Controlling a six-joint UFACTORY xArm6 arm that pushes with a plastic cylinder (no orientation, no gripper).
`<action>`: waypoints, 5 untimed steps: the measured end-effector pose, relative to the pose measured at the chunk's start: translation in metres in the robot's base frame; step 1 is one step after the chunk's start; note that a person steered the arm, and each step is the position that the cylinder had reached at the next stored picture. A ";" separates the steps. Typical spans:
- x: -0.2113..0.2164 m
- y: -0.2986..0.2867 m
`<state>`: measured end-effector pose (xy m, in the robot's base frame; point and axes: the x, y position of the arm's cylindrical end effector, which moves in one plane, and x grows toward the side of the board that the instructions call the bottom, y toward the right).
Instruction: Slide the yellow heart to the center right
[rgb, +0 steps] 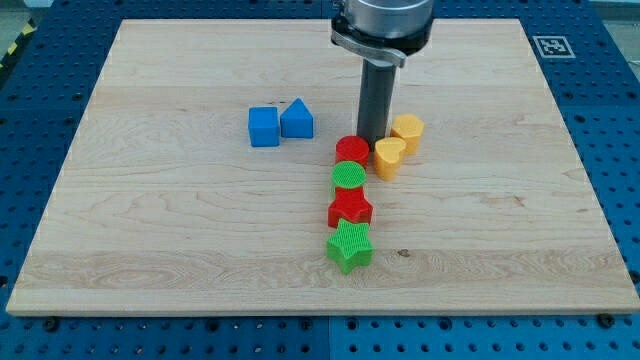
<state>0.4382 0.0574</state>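
Fingerless, my tip (373, 139) sits just left of the yellow heart (389, 157), holding nothing; next, seemingly, a steady rightward push.

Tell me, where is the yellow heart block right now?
The yellow heart block sits near the middle of the wooden board, touching the yellow hexagon block above-right, with the red round block and my tip at its left.

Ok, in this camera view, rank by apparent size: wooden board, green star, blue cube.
1. wooden board, by far largest.
2. green star and blue cube: look alike; the star sits nearer the view's bottom, so unranked.
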 end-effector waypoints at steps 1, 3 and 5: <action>0.008 0.004; 0.050 0.004; 0.081 0.019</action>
